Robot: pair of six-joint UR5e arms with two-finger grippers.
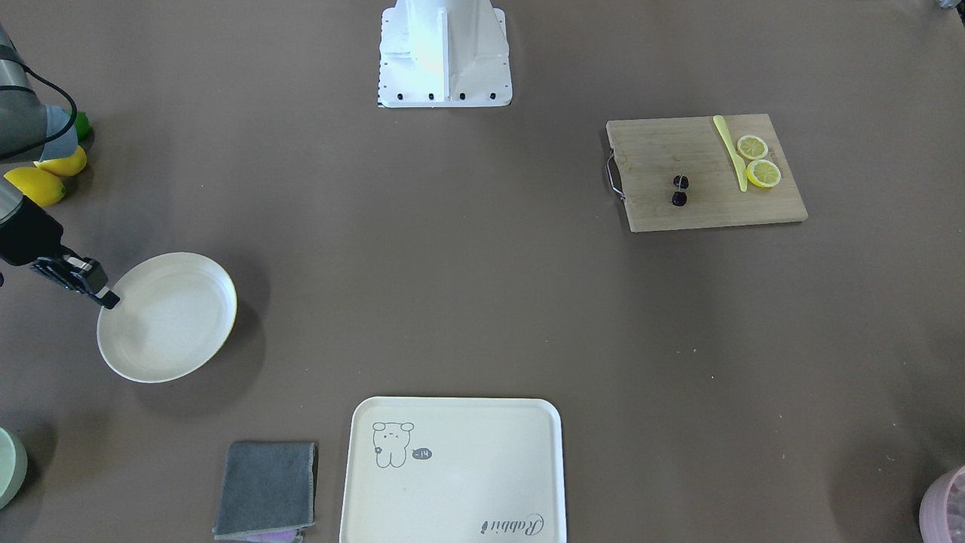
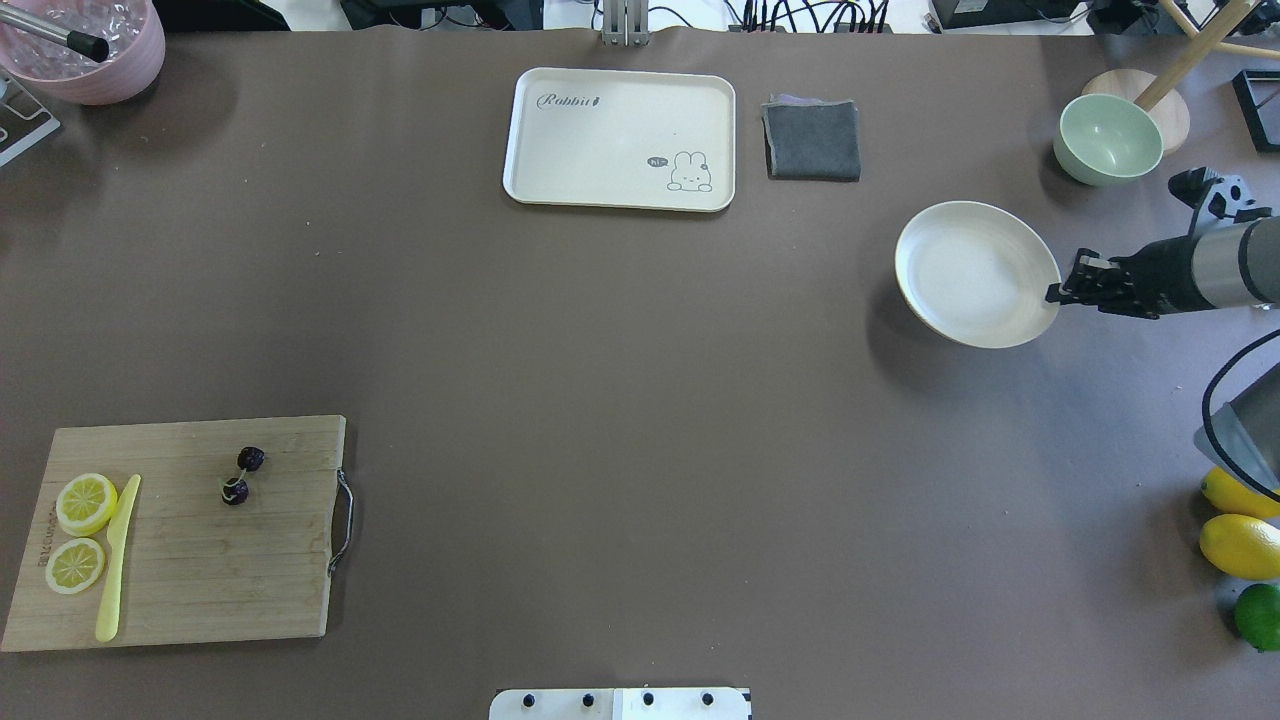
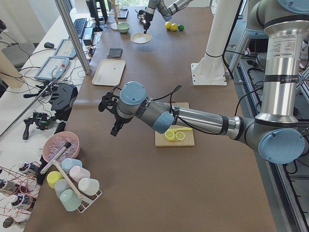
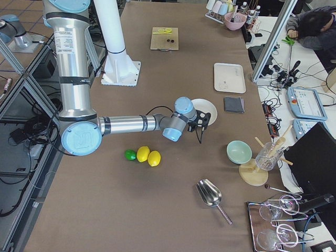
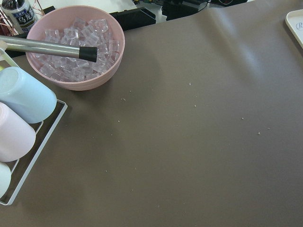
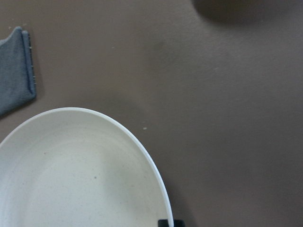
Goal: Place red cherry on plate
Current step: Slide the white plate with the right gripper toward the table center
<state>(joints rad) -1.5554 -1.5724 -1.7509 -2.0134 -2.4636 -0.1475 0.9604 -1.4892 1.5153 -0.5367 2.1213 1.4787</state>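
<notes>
The red cherry (image 1: 680, 190) (image 2: 243, 475), a pair of tiny dark fruits, lies on a wooden cutting board (image 2: 200, 580) on the robot's left side. Far across the table, the cream-white plate (image 1: 170, 324) (image 2: 975, 275) (image 6: 71, 179) is tilted and casts a shadow beneath it. My right gripper (image 1: 113, 300) (image 2: 1055, 295) is shut on its rim. My left gripper (image 3: 115, 131) shows only in the exterior left view, hovering over the table beyond the board; I cannot tell whether it is open or shut.
Two lemon slices (image 2: 85, 500) and a yellow knife (image 2: 118, 555) share the board. A cream tray (image 2: 620, 140), grey cloth (image 2: 812, 140) and green bowl (image 2: 1107, 140) sit at the far edge. Lemons (image 2: 1240, 545) and a lime (image 2: 1260, 615) lie right; a pink ice bowl (image 5: 75, 47) far left.
</notes>
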